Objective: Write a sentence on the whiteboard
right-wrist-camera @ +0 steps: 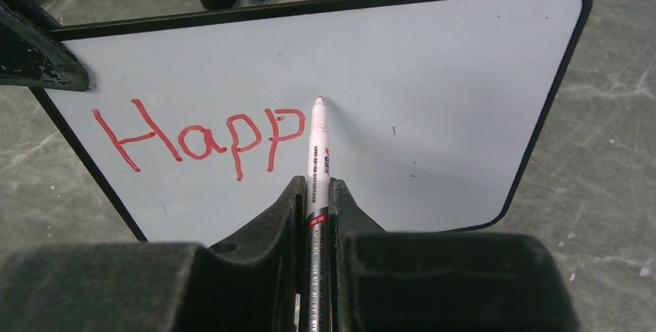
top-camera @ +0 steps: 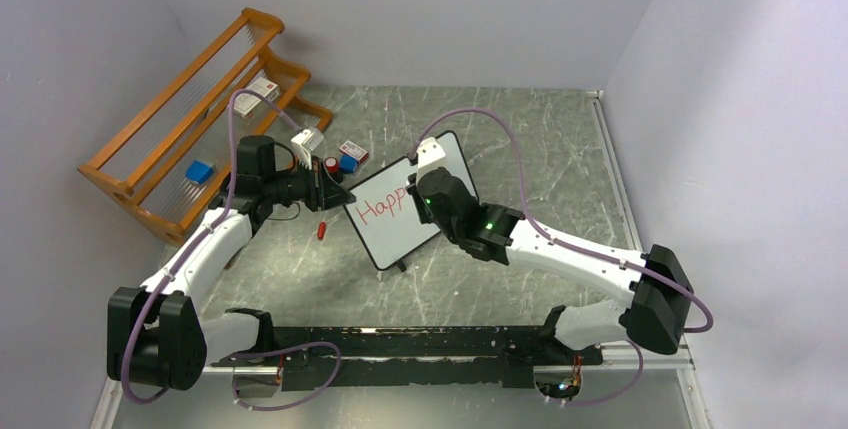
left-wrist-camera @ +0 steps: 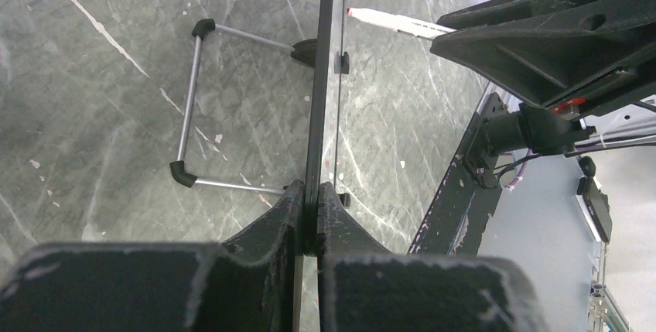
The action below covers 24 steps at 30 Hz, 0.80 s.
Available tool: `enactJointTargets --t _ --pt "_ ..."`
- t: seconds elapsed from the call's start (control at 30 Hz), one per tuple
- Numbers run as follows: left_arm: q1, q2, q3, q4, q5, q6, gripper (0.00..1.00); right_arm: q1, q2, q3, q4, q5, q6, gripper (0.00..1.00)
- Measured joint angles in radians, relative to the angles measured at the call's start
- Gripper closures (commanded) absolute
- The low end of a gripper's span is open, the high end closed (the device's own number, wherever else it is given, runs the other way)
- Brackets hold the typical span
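Now my right end effector [right-wrist-camera: 316,193] is closed narrow on the marker [right-wrist-camera: 318,146]. The marker stands straight out between the fingers, and its red tip is at the board [right-wrist-camera: 449,100], just right of the second "p". I judge that the tip is touching the white surface or very near to it; I cannot say which. The sentence [right-wrist-camera: 197,135] reads "Happ" so far, in red, and it rises a little to the right. It fills the left half of the board, and the right half is bare.

My left end effector [left-wrist-camera: 311,202] is clamped on the board's edge, with one finger on each face. The board stands on the desk [left-wrist-camera: 100,154] with its wire stand [left-wrist-camera: 189,100] behind it. From above, it is in the middle of the desk, between my two arms.

I think the step in hand is the next letter, "y". To do it well I should press only lightly, because the board is gripped at one edge and a hard push could swing it away or slide the marker back in my fingers. The force should go along the surface, not into it. I would leave a small gap after the "p", match the height of the other letters and follow the same rising line. The left grip must be firm during every stroke. The bare part looks enough for this word, so the other words probably need a second line below.
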State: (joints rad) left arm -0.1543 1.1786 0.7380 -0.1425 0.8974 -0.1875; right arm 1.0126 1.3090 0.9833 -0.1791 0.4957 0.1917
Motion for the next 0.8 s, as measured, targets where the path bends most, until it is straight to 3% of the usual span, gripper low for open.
enactJointTargets --t 0.8 --pt "0.0 0.005 0.002 0.001 0.001 0.0 0.95 -0.002 0.034 0.0 0.011 -0.018 -0.005 1.0"
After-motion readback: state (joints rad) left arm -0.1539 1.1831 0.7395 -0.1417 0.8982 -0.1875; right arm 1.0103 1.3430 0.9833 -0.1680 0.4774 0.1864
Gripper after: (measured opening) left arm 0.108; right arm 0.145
